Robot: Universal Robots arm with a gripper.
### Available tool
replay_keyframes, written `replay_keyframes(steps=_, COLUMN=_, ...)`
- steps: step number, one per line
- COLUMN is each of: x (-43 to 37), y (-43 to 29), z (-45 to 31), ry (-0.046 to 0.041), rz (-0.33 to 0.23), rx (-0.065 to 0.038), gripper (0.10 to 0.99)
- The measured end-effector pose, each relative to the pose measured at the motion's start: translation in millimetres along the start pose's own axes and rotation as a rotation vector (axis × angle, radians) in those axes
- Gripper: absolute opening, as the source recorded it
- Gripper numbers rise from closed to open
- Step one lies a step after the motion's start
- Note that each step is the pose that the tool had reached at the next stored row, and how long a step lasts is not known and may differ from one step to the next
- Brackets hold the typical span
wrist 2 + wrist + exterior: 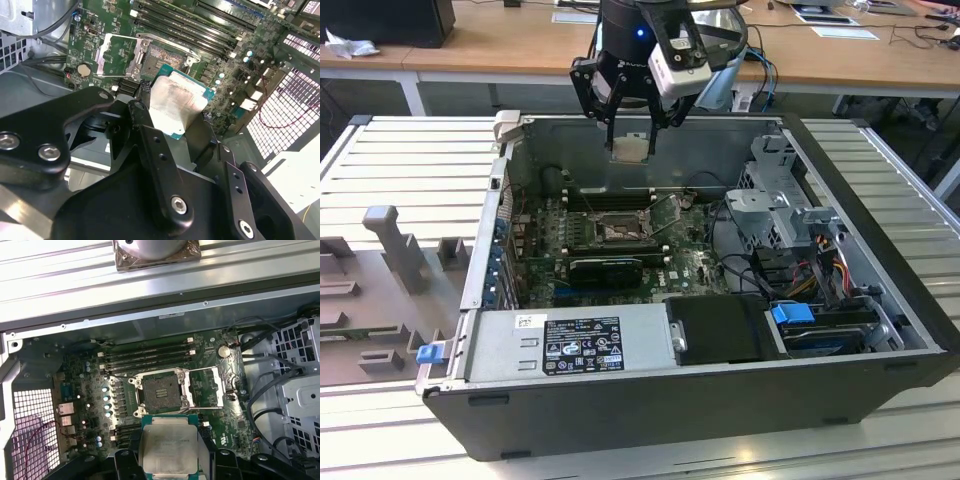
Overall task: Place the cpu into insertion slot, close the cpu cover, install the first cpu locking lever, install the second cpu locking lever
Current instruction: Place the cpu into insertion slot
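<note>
- My gripper [631, 138] is clenched on the cpu [630, 149], with one black finger against each of two opposite edges of the chip.
- In the second wrist view, one of my fingers [145, 94] presses the cpu's edge, and the chip's silvery face is uncovered between the two.
- The cpu hangs in the air above the far part of the open computer case [650, 400]. It is well apart from the motherboard [692, 265] and touches nothing but my fingers.
- The insertion slot [161, 391] lies on the board below the chip. Its dark frame is bare and nothing sits in its centre.
- The cpu cover [219, 387] is swung open. It stands tilted up just beside the slot as a thin silver frame, with green board showing through its cut-out middle.
- In the exterior view, the slot [618, 230] sits near the middle of the board, with the black finned card [605, 270] on its near side.
- The long memory slots [150, 357] run along the far side of the socket, between it and the case's far wall.
- A grey power supply [570, 345] fills the near edge of the case.
- A metal drive cage [780, 200] stands at the exterior view's right.
</note>
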State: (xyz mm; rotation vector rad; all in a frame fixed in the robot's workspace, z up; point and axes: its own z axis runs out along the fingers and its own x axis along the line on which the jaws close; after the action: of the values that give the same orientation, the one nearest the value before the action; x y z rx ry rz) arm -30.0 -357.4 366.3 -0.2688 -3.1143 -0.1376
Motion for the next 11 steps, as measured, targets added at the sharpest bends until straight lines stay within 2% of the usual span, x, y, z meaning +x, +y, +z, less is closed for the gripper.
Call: replay_keyframes(steps=11, x=0.0, y=0.0, z=0.0, ry=-0.0014, rz=0.016, rx=0.000, gripper=0.529)
